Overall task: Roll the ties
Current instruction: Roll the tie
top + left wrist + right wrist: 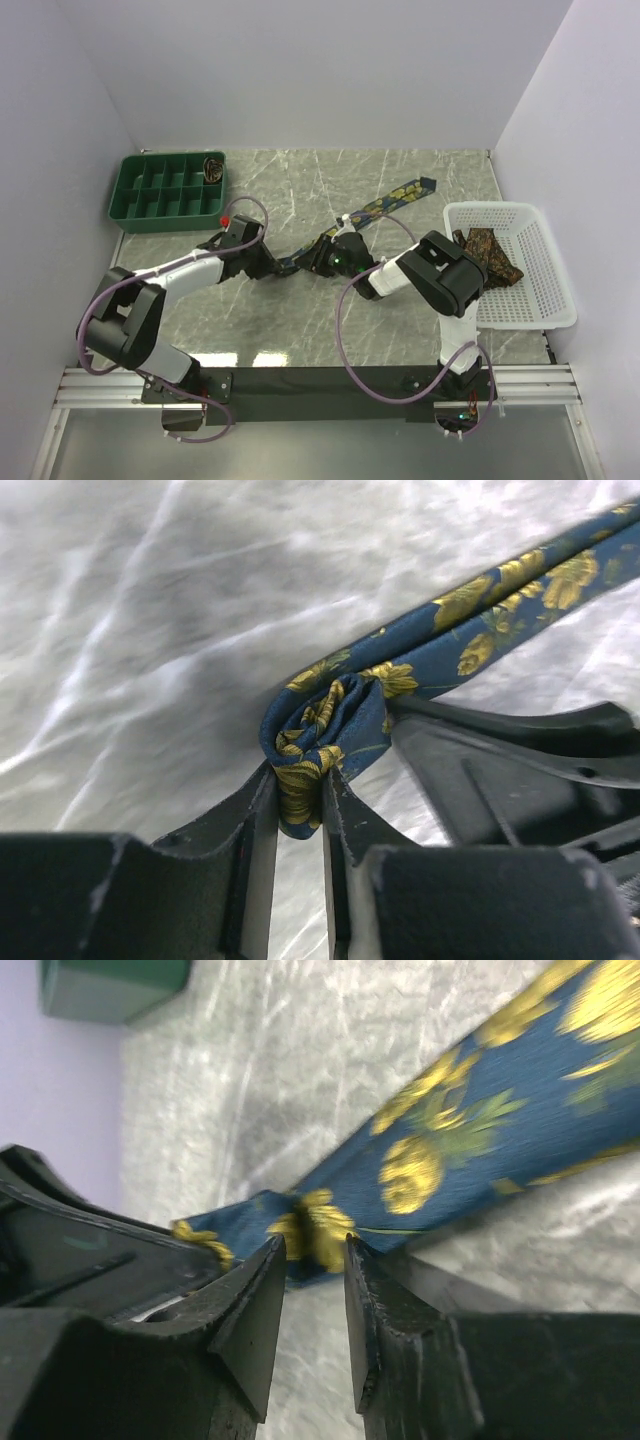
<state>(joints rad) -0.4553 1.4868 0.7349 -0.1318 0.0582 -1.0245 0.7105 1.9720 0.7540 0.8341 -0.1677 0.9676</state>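
Both meet at the roll of the navy tie [388, 203]: left gripper [300, 775] clamped on it, right gripper [312, 1250] slightly parted, tail running beyond.

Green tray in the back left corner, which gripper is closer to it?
Left. The left gripper is just right of the green tray, a little nearer the bases, pinching the rolled end of the navy tie; the right gripper is farther right along that tie.
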